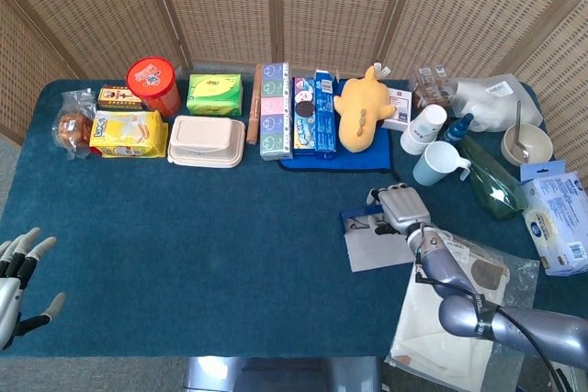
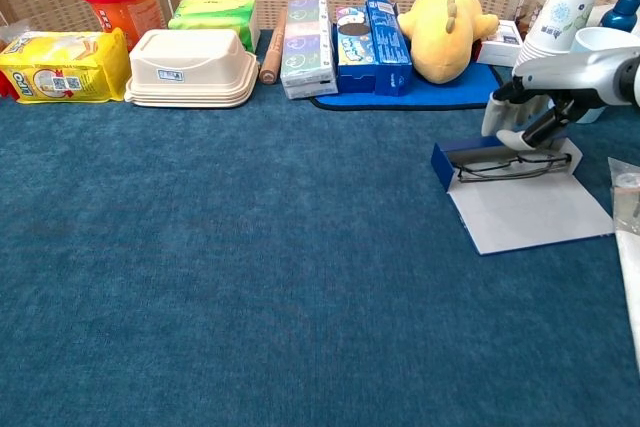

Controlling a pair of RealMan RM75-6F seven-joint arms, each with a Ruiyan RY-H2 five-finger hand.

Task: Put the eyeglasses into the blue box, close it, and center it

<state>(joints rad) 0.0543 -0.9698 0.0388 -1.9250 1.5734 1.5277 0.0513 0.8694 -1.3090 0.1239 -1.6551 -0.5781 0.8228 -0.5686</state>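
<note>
Chest view: right robot hand [image 2: 527, 117], fingers curled, touching blue box [image 2: 500, 152].

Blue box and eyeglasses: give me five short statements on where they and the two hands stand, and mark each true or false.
1. The eyeglasses lie inside the blue box. True.
2. The box lid is closed. False: its flap lies open, flat on the table.
3. The right hand is at the box's far edge, fingers curled downward. True.
4. The left hand holds the eyeglasses. False: it is at the table's near left corner, open and holding nothing.
5. The box sits at the table's centre. False: it is on the right side, near the yellow plush toy.
</note>
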